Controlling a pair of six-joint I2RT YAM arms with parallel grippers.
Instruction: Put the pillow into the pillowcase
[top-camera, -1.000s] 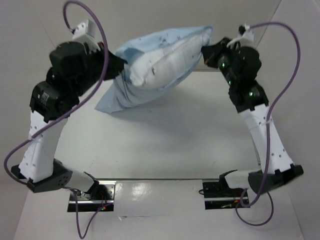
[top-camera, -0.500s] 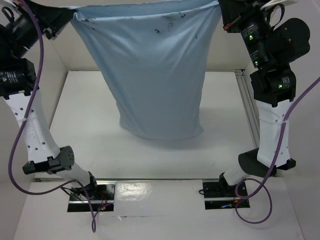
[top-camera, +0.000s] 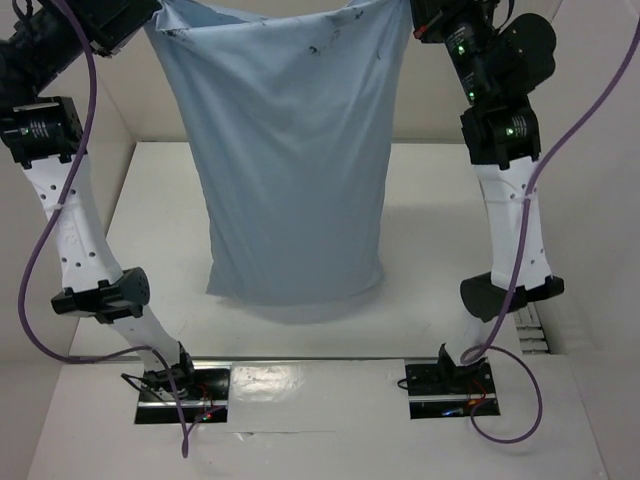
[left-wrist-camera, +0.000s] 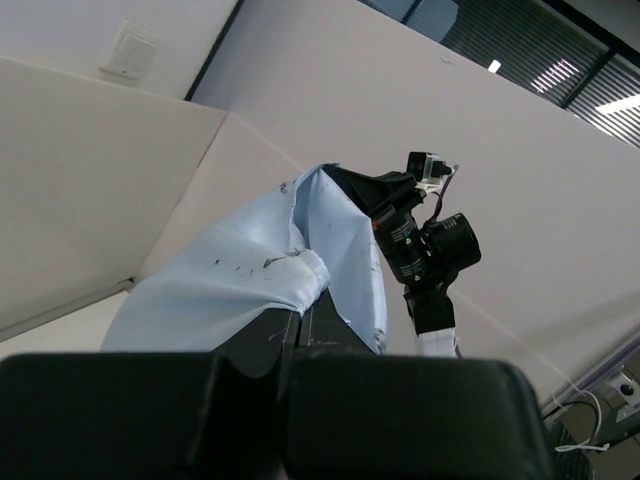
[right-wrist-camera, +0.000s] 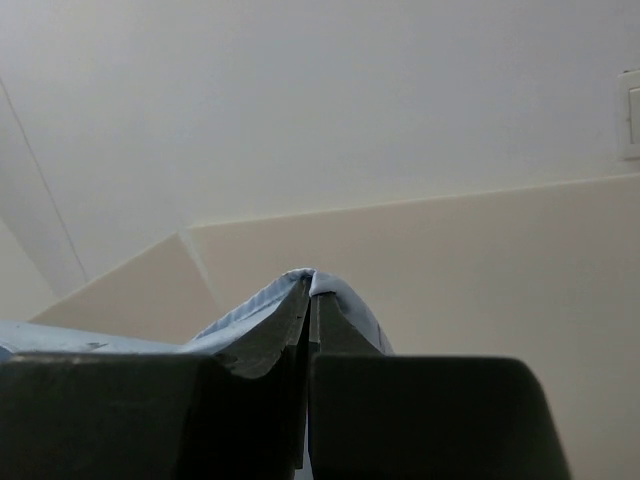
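Pillowcase (top-camera: 295, 170): pale blue, wrinkled, dark specks near its upper hem, hung lengthwise between the two raised arms, the top edge stretched from one upper corner to the other. The lower end is down by the table (top-camera: 440, 250), with a shadow under it; whether it touches cannot be told. Left gripper (left-wrist-camera: 300, 318): jaws pressed together on a bunched fold of the sack's top left corner, the cloth spilling out past the tips. Right gripper (right-wrist-camera: 309, 300): jaws likewise clamped, a small peak of blue hem pinched between them at the top right corner. Pillow: not visible in any view; whether it lies inside the sack cannot be told. Right arm (left-wrist-camera: 425, 240): seen from the left wrist, black, with a small camera on top, at the far corner of the cloth. Purple cables (top-camera: 85, 120): looped loosely along both arms down to the bases.
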